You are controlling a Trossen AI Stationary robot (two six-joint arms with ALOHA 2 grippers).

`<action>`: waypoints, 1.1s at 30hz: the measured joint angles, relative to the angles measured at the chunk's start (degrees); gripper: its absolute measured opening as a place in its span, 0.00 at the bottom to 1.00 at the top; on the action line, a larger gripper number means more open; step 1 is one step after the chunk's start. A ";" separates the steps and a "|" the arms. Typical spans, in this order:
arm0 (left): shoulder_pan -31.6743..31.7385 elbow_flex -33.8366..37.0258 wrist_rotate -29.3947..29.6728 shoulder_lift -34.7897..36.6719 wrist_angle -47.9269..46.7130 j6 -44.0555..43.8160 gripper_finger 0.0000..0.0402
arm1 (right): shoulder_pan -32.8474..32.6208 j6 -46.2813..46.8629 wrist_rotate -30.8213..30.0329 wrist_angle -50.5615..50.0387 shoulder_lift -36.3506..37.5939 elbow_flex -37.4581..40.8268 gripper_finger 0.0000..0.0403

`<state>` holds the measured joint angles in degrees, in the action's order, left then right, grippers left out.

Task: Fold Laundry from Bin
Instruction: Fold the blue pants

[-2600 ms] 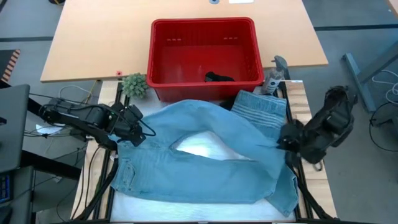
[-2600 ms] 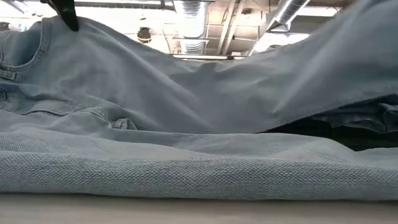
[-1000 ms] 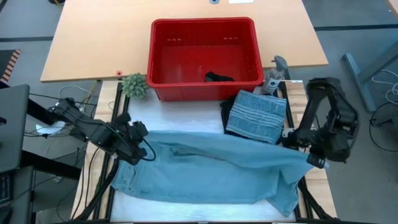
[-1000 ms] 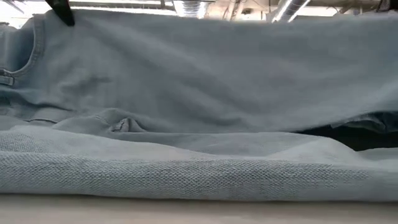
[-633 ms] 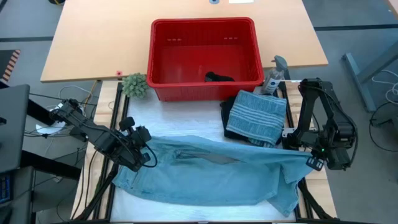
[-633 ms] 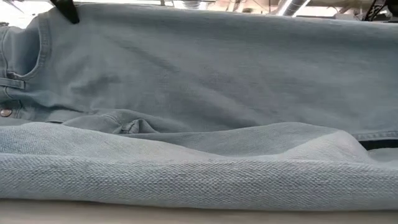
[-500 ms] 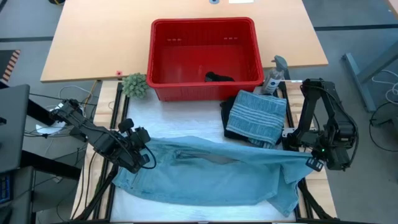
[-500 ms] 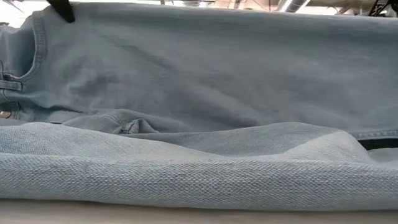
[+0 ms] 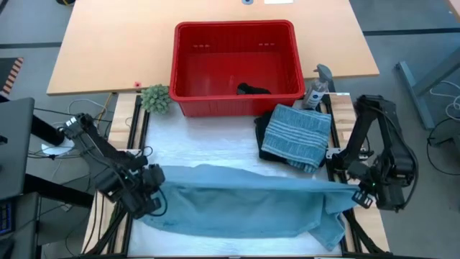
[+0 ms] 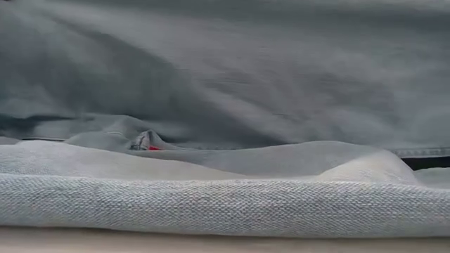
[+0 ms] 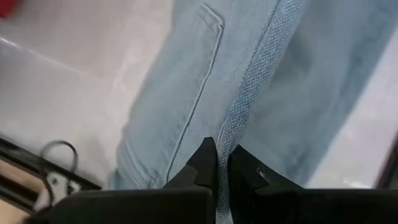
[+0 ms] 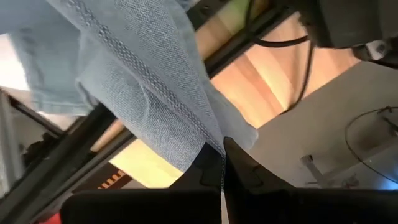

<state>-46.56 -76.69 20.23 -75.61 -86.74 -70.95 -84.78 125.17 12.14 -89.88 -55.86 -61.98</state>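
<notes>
Since a moment ago I have drawn both arms back toward the near edge, and the pair of light blue denim jeans (image 9: 241,205) I hold has folded over itself into a long band across the front of the white table top (image 9: 208,147). My left gripper (image 9: 152,188) sits at the band's left end, fingers pinched tight on a stitched seam beside a back pocket, as the left wrist view shows (image 11: 217,163). My right gripper (image 9: 354,193) is at the band's right end, just off the table's right edge, its fingers clamped on a seamed fold of the same denim (image 12: 214,155). Between my two grips the upper edge of the jeans runs nearly straight, while a loose leg end droops at the near right corner. In the low view the cloth (image 10: 225,105) fills the whole frame, a folded layer lying flat in front.

Behind the jeans, to the right, a folded blue-grey striped cloth (image 9: 297,134) rests on top of a dark garment (image 9: 264,137), well apart from my grippers. The large red slotted plastic bin (image 9: 236,37) stands at the back of the table, with one small black piece of laundry (image 9: 253,90) left on its floor. A small green plant (image 9: 155,98) sits just beside the bin's left front corner.
</notes>
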 joint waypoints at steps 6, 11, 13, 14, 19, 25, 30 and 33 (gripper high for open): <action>-5.23 -0.02 -5.54 -4.35 1.69 -1.05 0.00 | 3.19 -5.09 -1.06 0.15 -3.67 -2.54 0.05; -7.90 0.00 -9.43 -9.00 6.58 0.01 0.00 | 5.08 -7.79 -0.55 0.10 -5.27 -3.38 0.05; -8.86 0.04 -10.11 -10.31 9.95 -0.41 0.00 | 5.06 -8.05 -0.24 -0.12 -5.36 -3.38 0.05; -9.29 0.04 -10.20 -10.79 11.45 -0.80 0.00 | 5.04 -8.05 -0.24 -0.09 -5.32 -3.40 0.05; -10.91 0.01 -12.67 -13.00 15.14 -0.50 0.00 | 5.04 -8.23 -0.52 -0.03 -5.32 -3.40 0.05; -11.20 -0.09 -16.72 -13.42 22.07 4.09 0.00 | 5.04 -8.84 -0.68 -0.01 -5.32 -3.40 0.05; -11.19 -0.11 -20.01 -13.42 31.20 8.74 0.00 | 5.01 -8.82 -0.63 -0.05 -5.32 -3.40 0.05; -11.19 -0.13 -20.37 -13.42 32.93 8.81 0.00 | 5.01 -8.82 -0.61 -0.07 -5.32 -3.40 0.05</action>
<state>-57.76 -76.82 -0.14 -89.03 -53.81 -62.14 -79.77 116.36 11.53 -89.95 -61.19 -65.39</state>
